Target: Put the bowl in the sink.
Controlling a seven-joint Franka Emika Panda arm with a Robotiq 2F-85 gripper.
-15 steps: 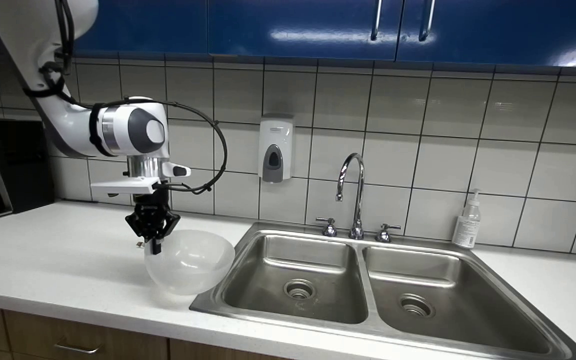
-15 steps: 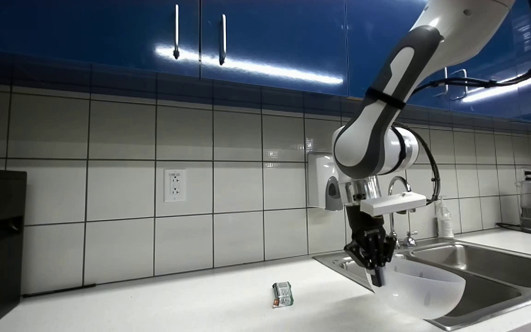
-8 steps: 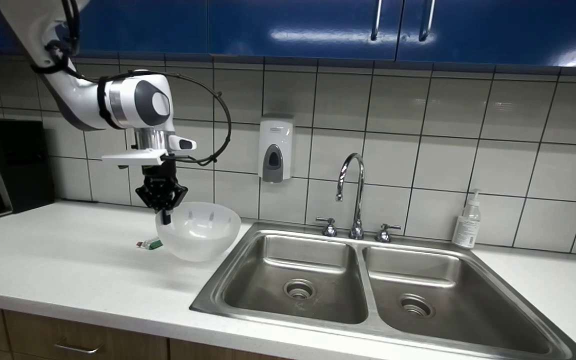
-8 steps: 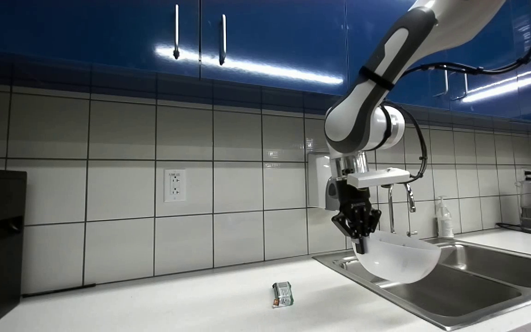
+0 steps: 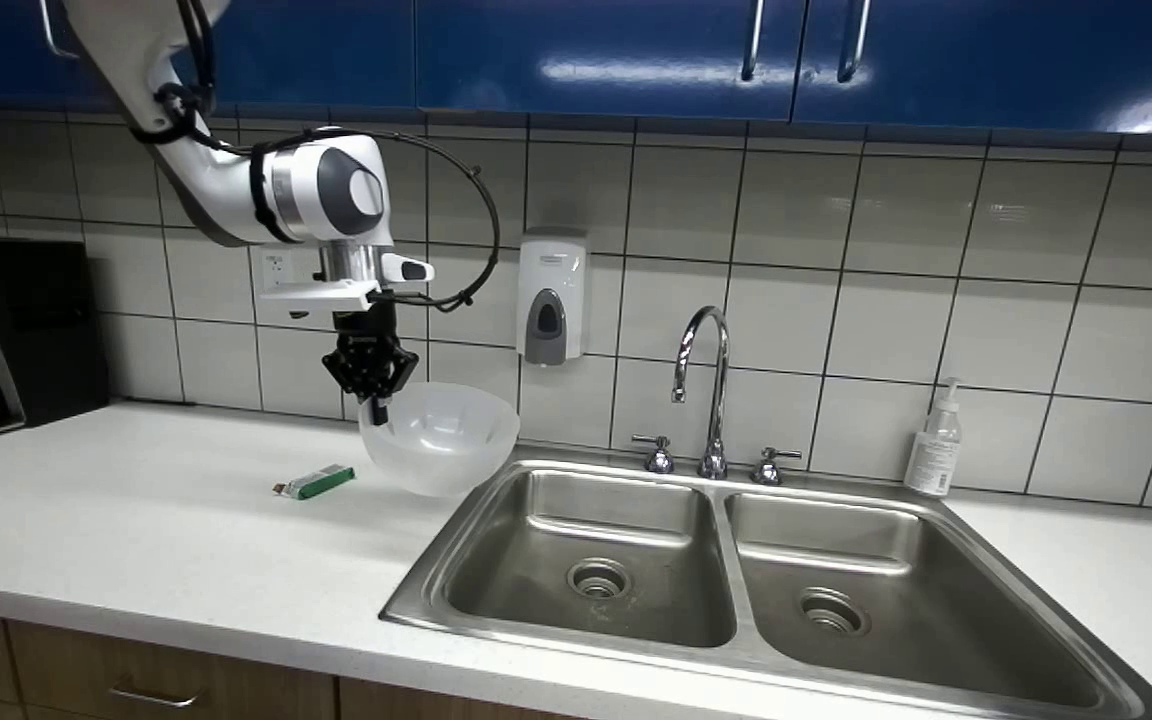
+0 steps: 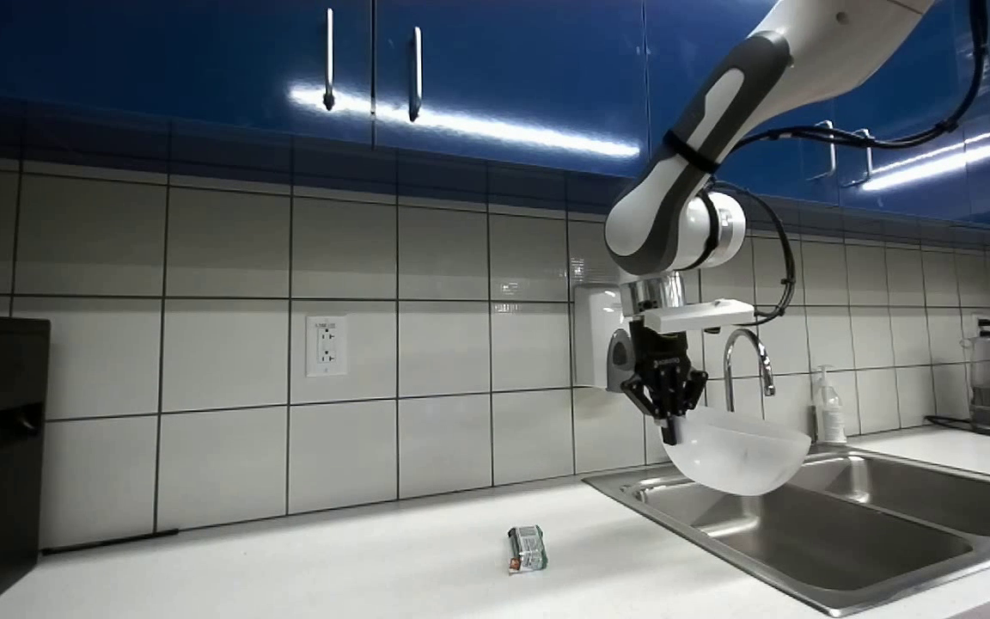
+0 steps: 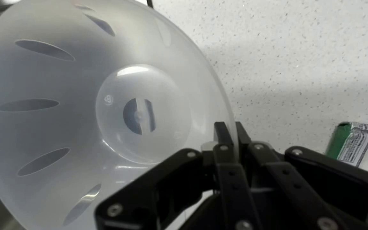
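Observation:
A translucent white bowl with slots in its wall hangs in the air in both exterior views [image 5: 448, 445] [image 6: 740, 456]. My gripper [image 5: 379, 410] is shut on its rim; it also shows in an exterior view [image 6: 671, 430]. In the wrist view, one finger of the gripper [image 7: 232, 134] is inside the bowl [image 7: 81, 83] and one outside. The bowl is nearly upright, above the counter beside the sink's edge. The steel double sink [image 5: 739, 585] has two basins with drains; it also shows in an exterior view [image 6: 718, 543].
A green and white wrapped bar [image 5: 321, 482] lies on the counter [image 5: 136, 520] behind the bowl's path. A tall faucet [image 5: 721, 390] stands at the sink's back. A wall soap dispenser [image 5: 552, 295], a pump bottle [image 5: 934, 455] and a coffee maker [image 5: 21, 340] are around.
My gripper has lifted the bowl off the counter area and carried it up and toward the back wall, then slightly toward the faucet side. The wrapped bar, partly covered before, is now uncovered.

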